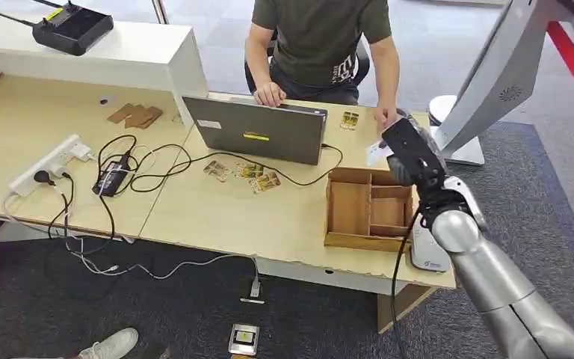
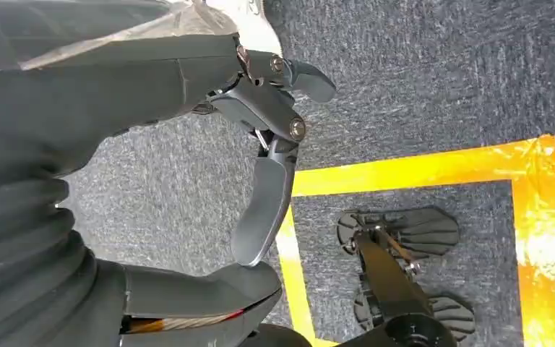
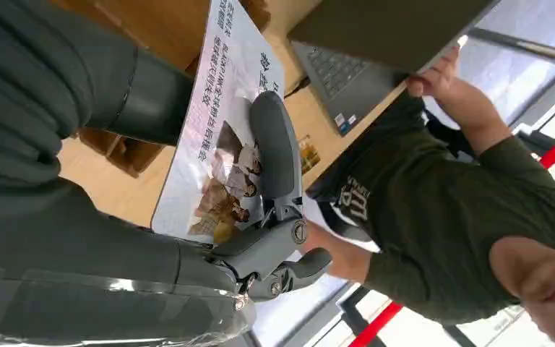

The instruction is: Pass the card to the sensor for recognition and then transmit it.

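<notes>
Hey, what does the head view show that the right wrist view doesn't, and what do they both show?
Head view alone: the power strip, the cables and three cards lying on the desk. Right wrist view alone: the printed face of the card that the right hand holds, with the laptop's keyboard. Both: the right hand, its card, the wooden tray, the laptop, the desk and the seated person.

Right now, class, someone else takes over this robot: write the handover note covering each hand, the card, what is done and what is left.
Right hand: holds the card, raised over the desk's right end by the wooden organiser.
Left hand: hangs over the carpet, holding nothing.
Person: seated behind the laptop, one hand close to the card.
Spare cards lie on the desk.
Done: card picked up.
Left: whether the sensor read is done cannot be told; hand the card over.
</notes>
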Robot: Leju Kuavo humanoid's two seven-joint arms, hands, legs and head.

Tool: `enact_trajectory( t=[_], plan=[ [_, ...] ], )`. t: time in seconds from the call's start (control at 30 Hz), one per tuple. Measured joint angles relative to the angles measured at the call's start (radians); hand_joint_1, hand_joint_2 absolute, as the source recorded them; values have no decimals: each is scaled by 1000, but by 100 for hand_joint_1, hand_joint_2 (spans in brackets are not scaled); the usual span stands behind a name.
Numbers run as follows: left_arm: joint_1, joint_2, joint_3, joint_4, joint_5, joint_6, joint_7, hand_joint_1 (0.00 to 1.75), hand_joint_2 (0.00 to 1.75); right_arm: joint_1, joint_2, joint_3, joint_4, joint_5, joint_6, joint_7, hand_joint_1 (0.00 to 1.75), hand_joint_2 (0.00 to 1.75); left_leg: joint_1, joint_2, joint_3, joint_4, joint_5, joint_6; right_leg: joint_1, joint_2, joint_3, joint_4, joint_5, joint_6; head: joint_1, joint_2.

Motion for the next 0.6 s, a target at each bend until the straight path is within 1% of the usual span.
enact_trajectory(
  t=[0.1, 0.2, 0.33, 0.6],
  plan=[
    [-10, -2, -2, 0, -14, -8, 12, 0, 175, -31, 16, 11, 0, -22, 32, 26, 175, 175, 0, 0, 0, 0, 0, 0, 0, 0, 0, 0, 0, 0, 0, 0],
    [-20, -5, -2, 0, -26, -11, 23, 0, 175, -58, 31, 24, 5, -31, 66, 70, 175, 175, 0, 0, 0, 0, 0, 0, 0, 0, 0, 0, 0, 0, 0, 0],
    [-35, -8, -7, 0, -41, -19, 42, 0, 175, -95, 54, 40, 41, -43, 89, 106, 175, 175, 0, 0, 0, 0, 0, 0, 0, 0, 0, 0, 0, 0, 0, 0],
    [-55, -17, -11, 0, -46, -22, 56, 0, 175, -141, 105, 67, 156, -17, 75, 90, 175, 175, 0, 0, 0, 0, 0, 0, 0, 0, 0, 0, 0, 0, 0, 0]
  ],
)
